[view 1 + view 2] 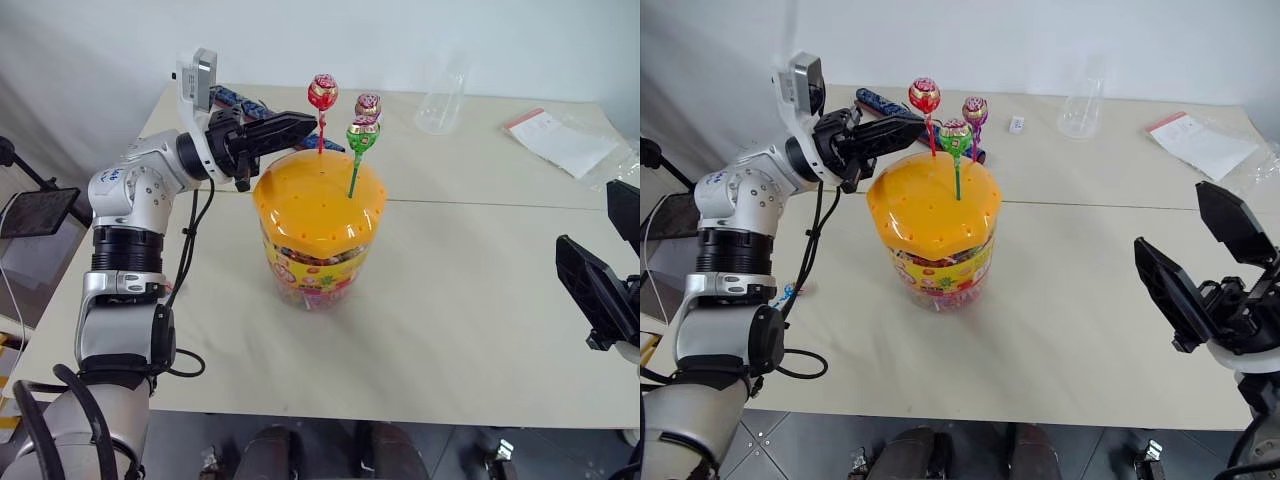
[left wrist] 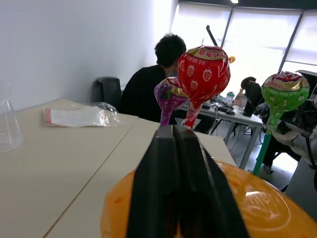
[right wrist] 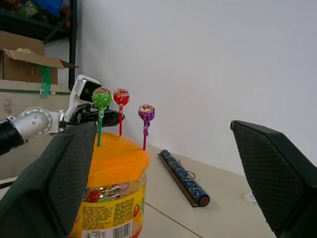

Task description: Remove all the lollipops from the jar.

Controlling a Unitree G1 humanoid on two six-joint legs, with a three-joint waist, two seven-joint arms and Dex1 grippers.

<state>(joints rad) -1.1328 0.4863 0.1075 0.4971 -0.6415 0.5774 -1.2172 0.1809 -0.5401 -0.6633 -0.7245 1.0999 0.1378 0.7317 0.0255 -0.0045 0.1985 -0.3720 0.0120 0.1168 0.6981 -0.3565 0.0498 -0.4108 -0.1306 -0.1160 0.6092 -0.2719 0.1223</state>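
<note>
Standing in holes of the orange lid of the jar [image 1: 318,235], in the middle of the tabletop [image 1: 480,300], three lollipops [image 1: 322,92] are easy to pinch. The left gripper [image 1: 306,124] is pressed together at the red stick; it does not hold it. The right gripper [image 1: 1200,260] waits spread apart.

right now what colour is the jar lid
Orange, dotted with small holes: the jar lid shows best in the left eye view.

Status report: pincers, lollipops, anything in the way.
Left pincer shut just beside red lollipop's stick; right pincer open, off to the side. Three lollipops standing in the jar's orange lid. Nothing in the way.
</note>
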